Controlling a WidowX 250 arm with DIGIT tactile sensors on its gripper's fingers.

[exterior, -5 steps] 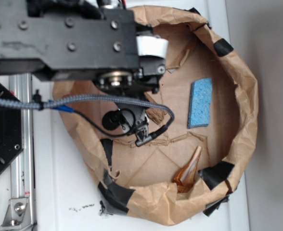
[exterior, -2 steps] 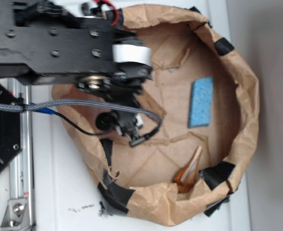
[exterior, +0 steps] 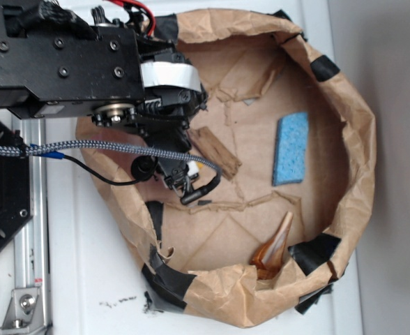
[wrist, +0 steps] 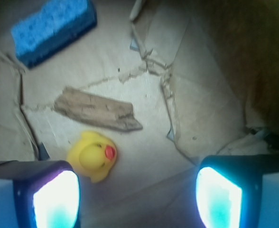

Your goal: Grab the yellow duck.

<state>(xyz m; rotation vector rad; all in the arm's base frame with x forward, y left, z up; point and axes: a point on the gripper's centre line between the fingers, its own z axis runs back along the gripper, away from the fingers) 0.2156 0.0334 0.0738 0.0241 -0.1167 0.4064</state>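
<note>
with the gripper (wrist: pixel 137 194) spread wide, the yellow duck (wrist: pixel 93 156) sits close to the left finger (wrist: pixel 56 199) rather than centred between them, so descending now could knock it aside.

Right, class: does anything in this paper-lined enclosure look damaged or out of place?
Yes. The brown paper floor is torn and cracked, with ragged edges lifting, and a piece of wood lies just beyond the yellow duck. The paper wall is crumpled and patched with black tape. The duck and blue sponge look intact.
</note>
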